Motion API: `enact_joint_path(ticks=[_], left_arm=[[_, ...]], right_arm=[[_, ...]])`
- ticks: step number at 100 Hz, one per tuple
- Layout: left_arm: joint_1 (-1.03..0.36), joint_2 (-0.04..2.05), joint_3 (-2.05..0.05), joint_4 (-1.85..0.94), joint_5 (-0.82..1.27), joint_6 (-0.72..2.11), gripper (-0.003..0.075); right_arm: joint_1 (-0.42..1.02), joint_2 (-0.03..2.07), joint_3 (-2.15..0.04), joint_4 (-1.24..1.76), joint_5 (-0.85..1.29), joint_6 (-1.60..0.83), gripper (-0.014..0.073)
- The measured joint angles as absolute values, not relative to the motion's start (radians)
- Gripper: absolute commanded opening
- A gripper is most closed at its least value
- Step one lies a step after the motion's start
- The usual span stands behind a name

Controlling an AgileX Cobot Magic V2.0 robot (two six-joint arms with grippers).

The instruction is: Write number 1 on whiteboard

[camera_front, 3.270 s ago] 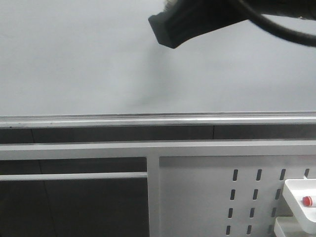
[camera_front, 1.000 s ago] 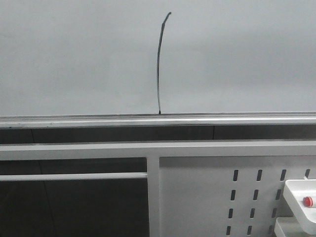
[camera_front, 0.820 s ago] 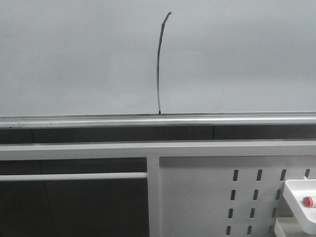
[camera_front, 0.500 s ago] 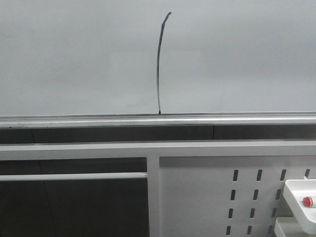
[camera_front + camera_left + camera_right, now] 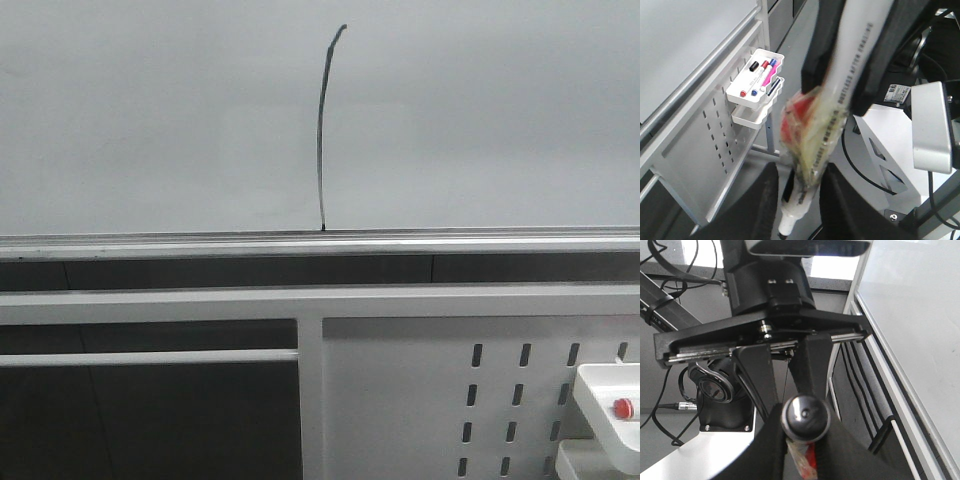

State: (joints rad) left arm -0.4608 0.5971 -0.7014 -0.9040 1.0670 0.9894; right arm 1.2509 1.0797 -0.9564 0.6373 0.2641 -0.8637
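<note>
The number 1 (image 5: pixel 320 140) is a thin black, slightly curved stroke on the whiteboard (image 5: pixel 150 120), running from a small hook at its top down to the silver rail (image 5: pixel 300 243). Neither gripper shows in the front view. In the wrist views the two grippers face each other along a white marker (image 5: pixel 855 60) wrapped in yellowish tape. My right gripper (image 5: pixel 837 92) is shut on its body, and the round rear end (image 5: pixel 805 417) sits between that gripper's fingers. My left gripper (image 5: pixel 802 172) is closed round the taped front part, with the nib pointing away from its palm.
Below the board hangs a perforated white metal panel (image 5: pixel 450 400) carrying a small white tray (image 5: pixel 755 75) with several markers. Grey frame bars (image 5: pixel 150 356) cross under the rail. The left arm's base and cables (image 5: pixel 722 405) fill the space behind the grippers.
3.3 s ago a black gripper was at the top of the board and no stroke showed. Now the stroke is drawn and the gripper has left the front view. Nothing moved over the last second.
</note>
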Motion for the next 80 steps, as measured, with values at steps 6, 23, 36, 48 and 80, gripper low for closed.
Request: enact_joint_path(ticks=[6, 23, 36, 48, 80], left_arm=[[-0.461, 0.604, -0.701, -0.911, 1.071, 0.991, 0.0155], [-0.461, 0.607, -0.701, -0.921, 1.074, 0.992, 0.0156], [-0.461, 0.608, -0.714, -0.921, 1.078, 0.993, 0.0158], [-0.461, 0.609, -0.728, -0.921, 1.081, 0.993, 0.0157], [-0.461, 0.611, -0.733, -0.932, 1.132, 0.995, 0.0160]], right_arm=[[1.251, 1.080, -0.956, 0.636, 0.264, -0.864, -0.0077], [1.251, 1.080, -0.956, 0.636, 0.268, -0.866, -0.0077], [1.251, 1.080, -0.956, 0.636, 0.269, -0.866, -0.0077], [1.251, 1.080, -0.960, 0.638, 0.268, -0.866, -0.0077], [1.251, 1.080, -0.961, 0.651, 0.301, -0.866, -0.0077]])
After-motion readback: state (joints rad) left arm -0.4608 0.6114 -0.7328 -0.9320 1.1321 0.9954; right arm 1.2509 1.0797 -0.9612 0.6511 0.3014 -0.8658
